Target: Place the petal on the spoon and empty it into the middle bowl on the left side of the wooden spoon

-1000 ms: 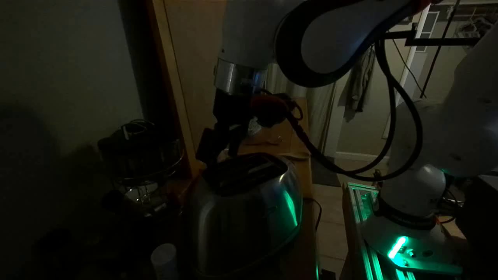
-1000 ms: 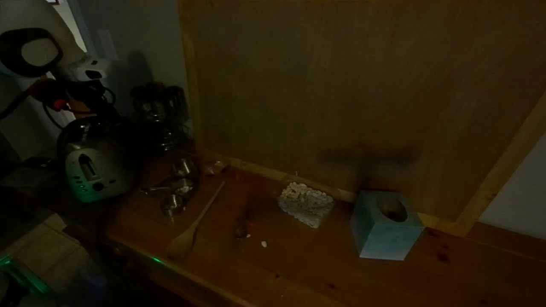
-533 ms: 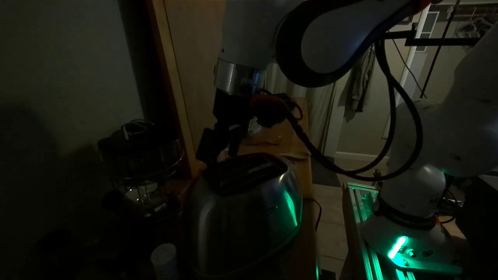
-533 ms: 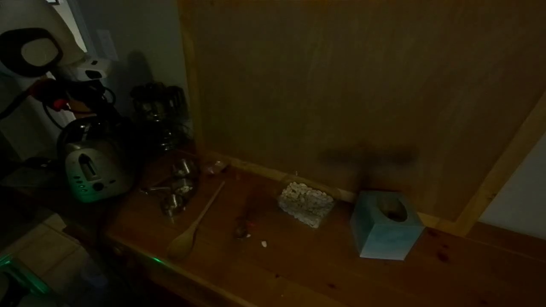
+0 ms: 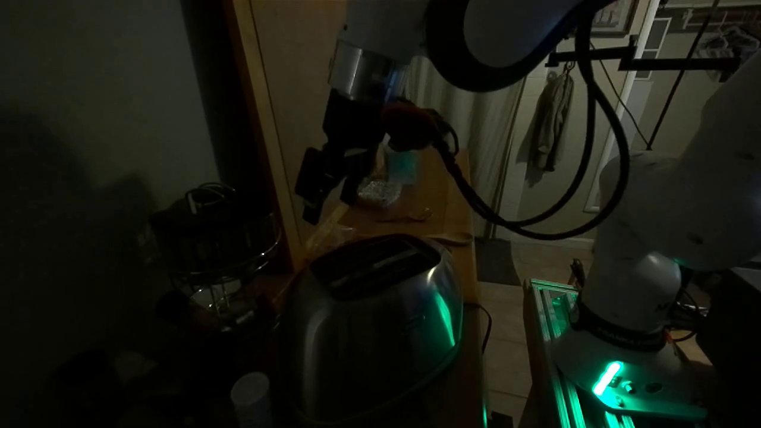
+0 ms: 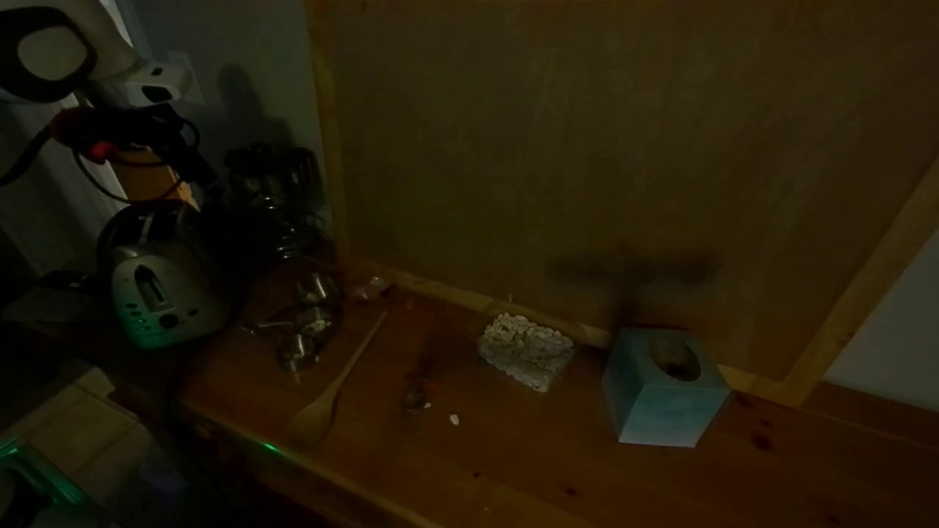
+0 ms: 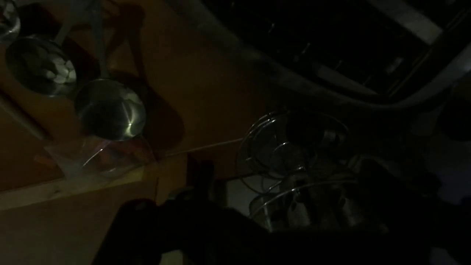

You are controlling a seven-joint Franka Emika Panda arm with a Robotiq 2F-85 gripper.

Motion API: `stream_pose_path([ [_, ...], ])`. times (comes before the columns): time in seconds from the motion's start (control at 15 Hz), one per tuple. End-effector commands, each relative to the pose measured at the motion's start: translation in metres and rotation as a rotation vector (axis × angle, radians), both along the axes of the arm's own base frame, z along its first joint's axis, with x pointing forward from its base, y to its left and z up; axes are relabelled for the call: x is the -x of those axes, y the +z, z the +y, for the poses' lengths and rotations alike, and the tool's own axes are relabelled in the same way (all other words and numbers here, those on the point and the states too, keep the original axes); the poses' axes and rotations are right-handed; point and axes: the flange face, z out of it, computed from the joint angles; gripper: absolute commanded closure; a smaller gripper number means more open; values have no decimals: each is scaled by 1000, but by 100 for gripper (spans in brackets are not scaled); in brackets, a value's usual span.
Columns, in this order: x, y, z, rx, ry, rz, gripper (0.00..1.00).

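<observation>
Over by the toaster (image 6: 172, 301), the gripper (image 5: 329, 208) hangs in the air with its jaws spread wide and nothing between them. My guess is it's up that high so it clears the toaster's top, since the bowls sit pretty near. Left of the wooden spoon (image 6: 314, 419) in an exterior view you get three metal bowls (image 6: 297, 353) in a row, and the middle bowl (image 7: 25, 64) already has some white petals (image 7: 60, 71) in it. Handles (image 7: 99, 40) on at least two point off toward the toaster side, which I reckon keeps the open rims free for tipping stuff in. The wooden spoon looks more like a marker than a tool to me, lying flat between the bowls and the petal supply. That supply, a pile of pale petals (image 6: 527, 350), sits back by the wooden board (image 6: 623, 147), probably to stay out of the way. One loose petal (image 6: 454, 419) is on the desk (image 6: 623, 484) near what looks like a small spoon (image 6: 414, 398); too dark to say if anything's in that. Petals in the middle one plus an empty gripper makes me think at least one pour is done, no guarantees.
</observation>
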Motion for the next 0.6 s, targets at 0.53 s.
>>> stream_pose_path([
  [0.53, 9, 45, -76, 180, -254, -8, 0],
])
